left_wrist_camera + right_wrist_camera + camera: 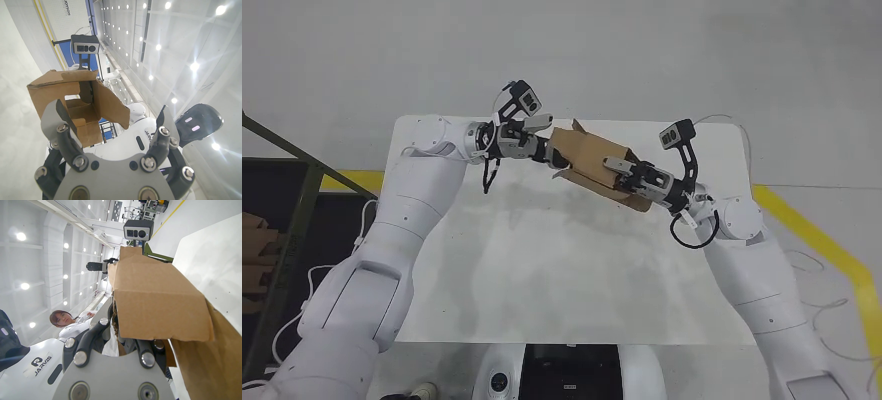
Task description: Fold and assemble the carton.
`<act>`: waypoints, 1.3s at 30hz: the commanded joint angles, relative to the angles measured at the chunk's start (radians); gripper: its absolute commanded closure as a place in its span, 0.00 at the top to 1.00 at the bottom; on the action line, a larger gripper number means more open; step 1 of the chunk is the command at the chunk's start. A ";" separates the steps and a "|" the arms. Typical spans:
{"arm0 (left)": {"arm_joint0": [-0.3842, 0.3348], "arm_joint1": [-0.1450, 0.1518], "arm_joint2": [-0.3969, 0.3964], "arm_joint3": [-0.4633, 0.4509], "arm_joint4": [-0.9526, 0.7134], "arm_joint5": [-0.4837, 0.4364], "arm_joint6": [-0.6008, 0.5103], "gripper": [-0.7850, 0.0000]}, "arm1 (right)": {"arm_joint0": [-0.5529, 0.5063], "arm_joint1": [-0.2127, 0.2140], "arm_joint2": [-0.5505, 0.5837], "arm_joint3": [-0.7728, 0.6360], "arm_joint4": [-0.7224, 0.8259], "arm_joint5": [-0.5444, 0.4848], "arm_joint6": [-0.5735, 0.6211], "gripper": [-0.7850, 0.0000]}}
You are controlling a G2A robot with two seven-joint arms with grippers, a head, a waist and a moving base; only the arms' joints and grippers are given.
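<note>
A brown carton [592,165] hangs tilted above the far part of the white table [542,270], between both arms. My right gripper [630,178] is shut on the carton's wall at its right end. In the right wrist view the carton [158,306] covers one finger of that gripper [118,323]. My left gripper [544,150] is at the carton's left end, fingers wide open. In the left wrist view the carton [54,89] shows its open end with loose flaps. One fingertip [56,106] of my left gripper [110,106] overlaps its edge; I cannot tell whether they touch.
Near the table's right far corner a white cable [742,135] hangs over the edge. A dark rack [272,190] stands left of the table, with a yellow floor line [812,230] to the right. The table's near half lies bare below the arms.
</note>
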 commanded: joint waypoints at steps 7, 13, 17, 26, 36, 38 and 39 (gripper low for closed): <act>-0.014 -0.003 0.008 0.015 -0.004 -0.003 0.000 1.00 | 0.004 -0.003 -0.011 0.001 0.002 0.002 0.007 0.00; -0.022 -0.007 0.024 0.015 -0.001 -0.001 0.000 1.00 | 0.002 -0.004 -0.013 0.003 0.005 0.006 0.007 0.00; -0.024 -0.008 0.031 0.016 -0.005 -0.001 0.000 1.00 | 0.003 -0.004 -0.005 0.009 0.007 0.004 -0.002 0.00; -0.026 -0.006 0.035 0.022 -0.014 -0.006 0.000 1.00 | 0.003 -0.004 0.005 0.011 0.016 0.005 -0.004 0.00; -0.019 0.006 0.022 0.027 -0.020 -0.009 0.000 1.00 | 0.009 -0.003 0.025 0.019 0.050 0.018 0.001 0.00; -0.019 0.007 0.022 0.023 -0.022 -0.007 0.000 1.00 | 0.009 -0.003 0.027 0.015 0.050 0.019 0.006 0.00; -0.018 0.007 0.023 0.021 -0.022 -0.005 0.000 1.00 | 0.008 -0.003 0.026 0.013 0.050 0.019 0.007 0.00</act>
